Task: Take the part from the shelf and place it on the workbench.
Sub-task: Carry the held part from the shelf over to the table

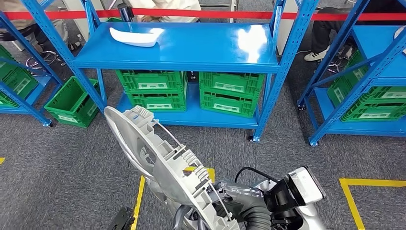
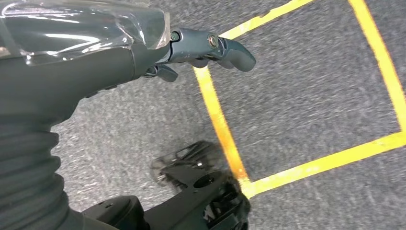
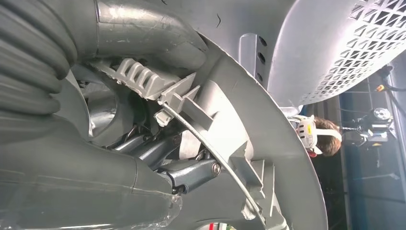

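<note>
grey ribbed wrist cover, dark screwed fingers

Grey carpet floor marked with yellow tape lines; blue steel shelving units stand in a row behind it, the upper shelf glossy with reflected overhead light. Green plastic crates fill the lower shelves, and one more sits tilted on the floor beside the left unit. A red barrier tape runs across behind the shelving.
</note>
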